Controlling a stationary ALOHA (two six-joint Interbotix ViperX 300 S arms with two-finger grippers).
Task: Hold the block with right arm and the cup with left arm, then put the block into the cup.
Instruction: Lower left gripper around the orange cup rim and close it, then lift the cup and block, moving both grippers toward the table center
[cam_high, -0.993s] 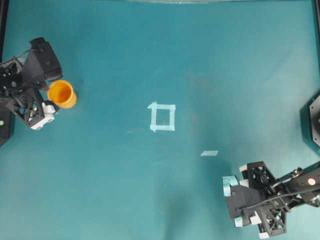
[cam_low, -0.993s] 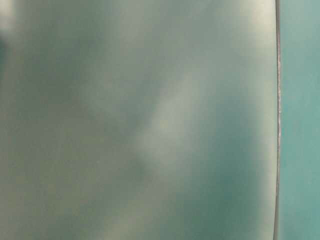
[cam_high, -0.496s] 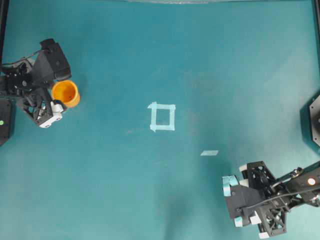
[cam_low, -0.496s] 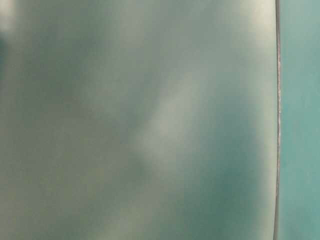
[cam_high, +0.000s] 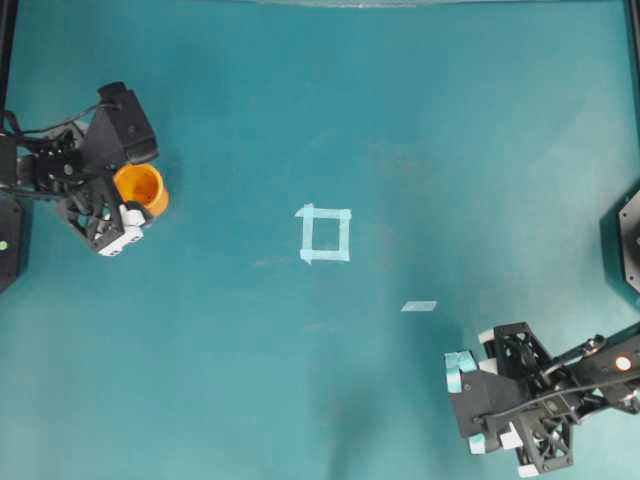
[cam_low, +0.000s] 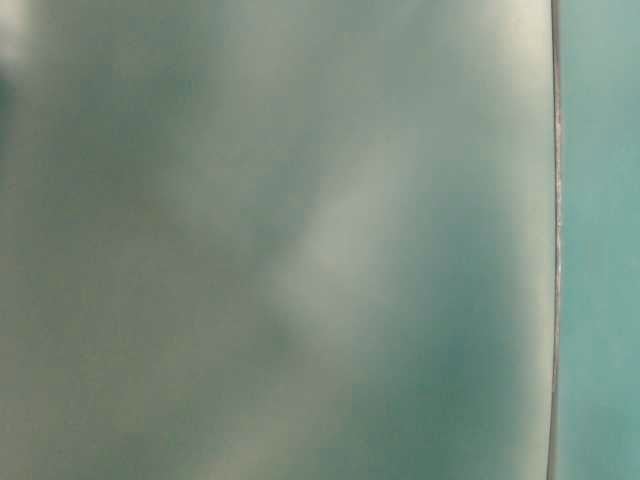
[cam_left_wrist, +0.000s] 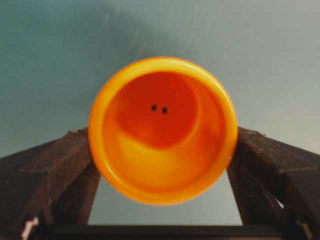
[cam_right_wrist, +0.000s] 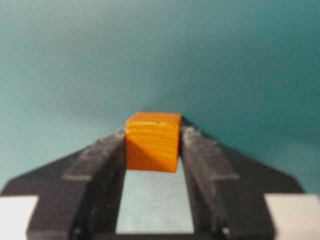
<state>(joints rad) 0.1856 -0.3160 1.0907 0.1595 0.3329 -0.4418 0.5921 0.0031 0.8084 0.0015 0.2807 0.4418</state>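
Cup and block each gripped, well apart across the worktop (cam_high: 400, 120)

Left gripper (cam_left_wrist: 162, 165) spread wide around the cup (cam_left_wrist: 162, 130), mouth open to receive; right gripper (cam_right_wrist: 152, 150) pinches the block (cam_right_wrist: 152, 141) at its tips, ready to drop it in.

at left, a black left arm (cam_high: 75, 170) with cables and white fingertips; lower right, a black right arm (cam_high: 540, 400) with light blue tape.

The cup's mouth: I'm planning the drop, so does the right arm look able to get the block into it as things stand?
Probably yes: the cup faces up, empty, in the left gripper; bare table separates it from the right gripper holding the block.
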